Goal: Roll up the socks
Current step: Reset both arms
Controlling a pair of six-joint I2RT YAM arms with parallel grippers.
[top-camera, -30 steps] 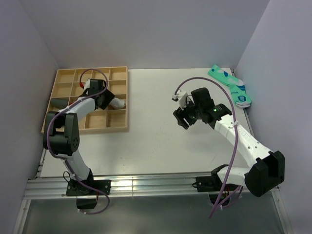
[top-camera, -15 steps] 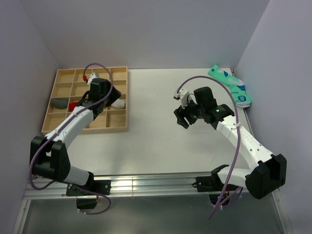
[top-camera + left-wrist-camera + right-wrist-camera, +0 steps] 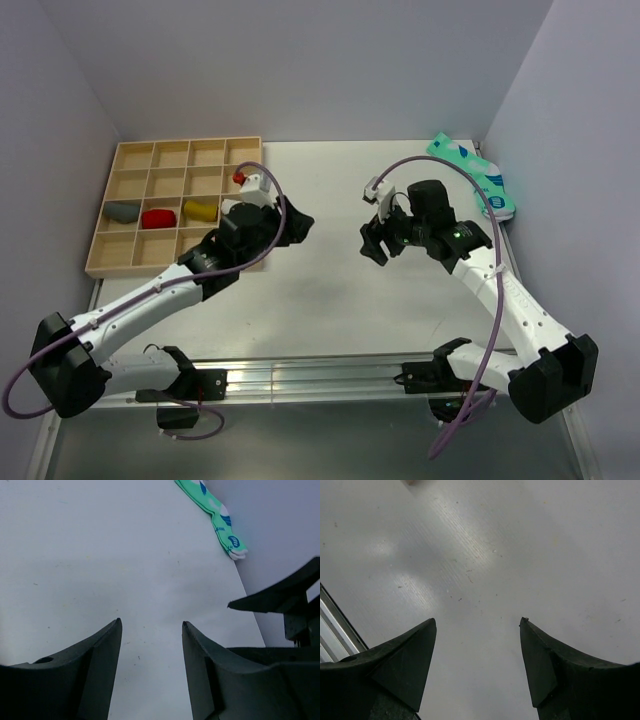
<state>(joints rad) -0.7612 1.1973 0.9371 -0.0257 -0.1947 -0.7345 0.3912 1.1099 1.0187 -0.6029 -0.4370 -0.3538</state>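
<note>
— Behind our left gripper, back along its own arm, what do we have?

— We have the wooden tray. The socks lie in one of its middle compartments as a mustard-yellow bundle, well apart from the fingers. Part of a white bundle also shows, beside the yellow one.

— And beside that bundle?

— A red bundle fills the next compartment, farther from the gripper, and a grey bundle fills the one beyond it, all in the same row.

— What are our left jaws doing?

— They stand apart with nothing between them. In the wrist view we see only bare white table through the gap.

— What lies ahead of that gripper?

— Far ahead, against the side wall, we see the teal patterned socks lying flat. Part of the other arm shows dark at the right edge of that view.

— And our right gripper?

— It faces the left one across a stretch of table, close but apart. Its jaws are spread wide and hold nothing, with the tabletop below. The teal socks lie behind it, past its wrist.
</note>
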